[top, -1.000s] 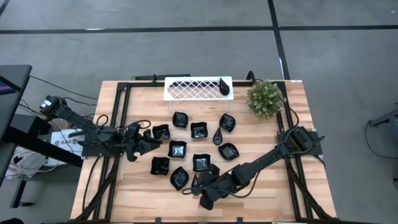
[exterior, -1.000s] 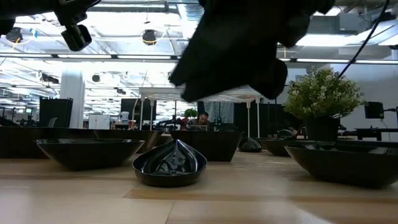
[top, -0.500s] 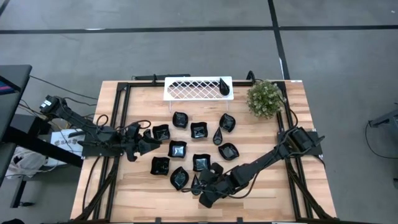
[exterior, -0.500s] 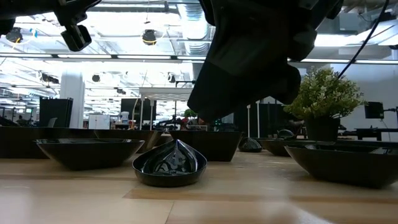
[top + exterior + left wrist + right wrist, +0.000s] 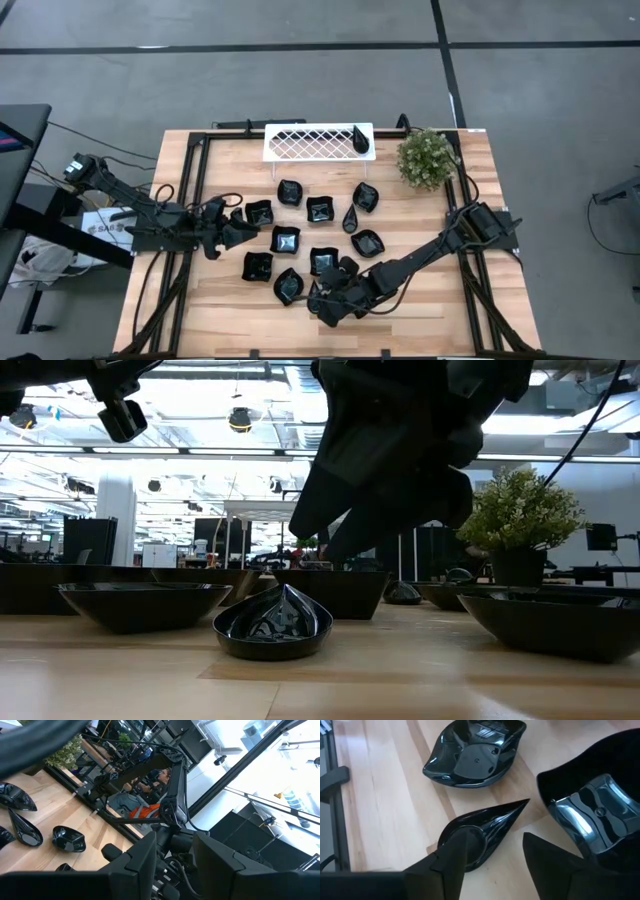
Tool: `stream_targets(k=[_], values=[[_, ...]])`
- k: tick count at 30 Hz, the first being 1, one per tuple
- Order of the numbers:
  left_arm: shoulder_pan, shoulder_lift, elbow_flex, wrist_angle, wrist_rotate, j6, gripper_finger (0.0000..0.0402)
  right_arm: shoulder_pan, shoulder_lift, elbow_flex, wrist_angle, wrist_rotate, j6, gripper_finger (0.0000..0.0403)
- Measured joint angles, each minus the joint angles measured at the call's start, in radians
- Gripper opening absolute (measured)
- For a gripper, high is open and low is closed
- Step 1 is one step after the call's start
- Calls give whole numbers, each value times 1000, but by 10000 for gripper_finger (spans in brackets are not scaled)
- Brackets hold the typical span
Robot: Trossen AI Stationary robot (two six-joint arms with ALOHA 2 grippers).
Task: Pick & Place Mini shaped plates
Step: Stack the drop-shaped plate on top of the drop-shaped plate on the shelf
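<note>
Several glossy black mini shaped plates point(image 5: 320, 210) lie flat on the wooden table, and one teardrop plate point(image 5: 360, 138) sits in the white lattice tray point(image 5: 300, 142) at the far edge. Near the front edge, my right gripper point(image 5: 495, 836) hangs open and slanting down over another teardrop plate point(image 5: 480, 832), which rests on the table point(image 5: 272, 625). One finger point(image 5: 452, 857) stands over the plate's round end. The low view shows a gap between the fingertips point(image 5: 325, 545) and the plate. My left gripper point(image 5: 243, 230) waits open at the table's left side, level, with nothing in it point(image 5: 175, 837).
A leaf-shaped plate point(image 5: 475, 752) and a square plate point(image 5: 590, 820) lie close on either side of the teardrop plate. A potted plant point(image 5: 427, 158) stands at the far right corner. Black frame rails point(image 5: 190, 200) run along the table's edges.
My right gripper has tipped further down over the teardrop plate at the front. Its fingertips have come lower toward the plate and spread apart. The plates have not moved.
</note>
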Motion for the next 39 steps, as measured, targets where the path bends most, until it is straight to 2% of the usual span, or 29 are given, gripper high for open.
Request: stream_targets(k=[13,29,39], values=[[0,0,0,-2,0,0,131,8,68,0,34,-4,24,181],[0,0,1,-3,0,2,131,-1,67,0,30,-5,26,164],[0,0,1,-3,0,3,131,-2,100,0,66,-5,18,178]])
